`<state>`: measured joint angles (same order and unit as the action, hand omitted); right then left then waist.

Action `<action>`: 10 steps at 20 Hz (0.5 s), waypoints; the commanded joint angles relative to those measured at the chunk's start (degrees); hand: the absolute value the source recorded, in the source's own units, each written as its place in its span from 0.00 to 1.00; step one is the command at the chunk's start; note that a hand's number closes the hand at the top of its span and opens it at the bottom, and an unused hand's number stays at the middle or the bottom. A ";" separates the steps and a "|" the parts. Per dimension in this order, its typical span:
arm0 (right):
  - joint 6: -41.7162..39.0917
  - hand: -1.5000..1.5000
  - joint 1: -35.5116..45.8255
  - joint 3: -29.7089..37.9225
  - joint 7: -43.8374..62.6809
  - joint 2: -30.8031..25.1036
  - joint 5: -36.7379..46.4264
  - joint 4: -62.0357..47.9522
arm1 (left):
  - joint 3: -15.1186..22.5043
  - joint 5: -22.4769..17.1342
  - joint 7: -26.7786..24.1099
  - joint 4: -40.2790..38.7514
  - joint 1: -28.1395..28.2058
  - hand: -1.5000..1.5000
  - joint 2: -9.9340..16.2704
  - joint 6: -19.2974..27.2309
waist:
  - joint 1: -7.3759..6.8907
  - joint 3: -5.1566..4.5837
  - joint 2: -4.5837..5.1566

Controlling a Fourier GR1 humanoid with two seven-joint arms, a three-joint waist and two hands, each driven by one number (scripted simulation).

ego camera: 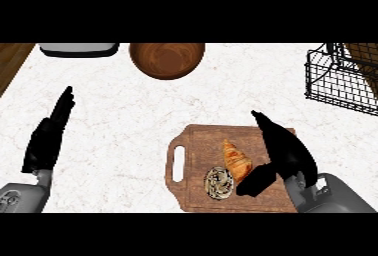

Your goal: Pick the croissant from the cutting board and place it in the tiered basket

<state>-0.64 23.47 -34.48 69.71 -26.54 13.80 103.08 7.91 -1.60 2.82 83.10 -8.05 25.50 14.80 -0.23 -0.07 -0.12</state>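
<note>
A golden-brown croissant [236, 158] lies on the wooden cutting board [203, 140], near its middle. My right hand [284, 150] hovers over the board's right side, just right of the croissant. Its fingers are straight and point away from me, and its thumb [253, 181] reaches down-left, close to the croissant's near end. Nothing is held in it. The black wire tiered basket [339, 80] stands at the far right of the counter. My left hand [50, 135] rests open at the left, fingers straight, well away from the board.
A round speckled item [218, 183] lies on the board in front of the croissant. A wooden bowl [167, 59] sits at the back centre, with a white-and-grey object [79, 49] to its left. The counter's wooden edge [13, 60] shows at the far left.
</note>
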 commanded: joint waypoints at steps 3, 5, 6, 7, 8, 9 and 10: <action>-2.73 0.00 -0.02 -3.68 11.17 2.18 5.40 -2.20 | -0.34 0.88 2.32 -0.05 -1.52 0.50 -0.58 -0.14 | 0.20 0.01 0.00; -2.37 0.00 1.08 -3.15 9.73 3.67 8.14 -4.34 | -0.81 0.63 -1.00 -2.46 -0.84 0.50 -1.59 -1.00 | 0.13 0.01 0.09; -3.78 0.00 1.33 -3.60 13.73 4.52 7.67 -1.33 | -1.04 0.57 -4.08 -4.40 0.30 0.50 -2.17 -1.13 | 0.36 -0.04 0.02; -2.32 0.00 -0.87 -5.28 11.97 4.83 10.58 -0.78 | -2.81 -0.10 0.88 -2.92 -3.42 0.50 0.06 -2.09 | 0.54 0.01 -0.03; -5.73 0.00 -0.24 -3.49 13.22 3.03 8.40 1.29 | -1.89 0.72 2.04 -2.51 -3.55 0.50 -0.89 -1.20 | 0.68 0.01 -0.09; -6.48 0.00 1.18 -3.02 14.26 4.05 8.29 0.19 | -1.59 1.10 0.20 -0.35 -1.23 0.50 -0.71 -1.16 | 0.18 0.00 -0.13; -4.69 0.00 -0.80 -4.13 12.14 4.51 10.46 -0.80 | -1.93 1.06 -0.07 1.63 1.42 0.50 -0.12 -1.27 | -0.09 0.02 -0.14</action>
<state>-2.84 22.41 -37.67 69.82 -24.04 21.66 101.89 6.36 -0.99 2.73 81.91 -8.96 24.83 13.72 0.02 -0.07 -0.17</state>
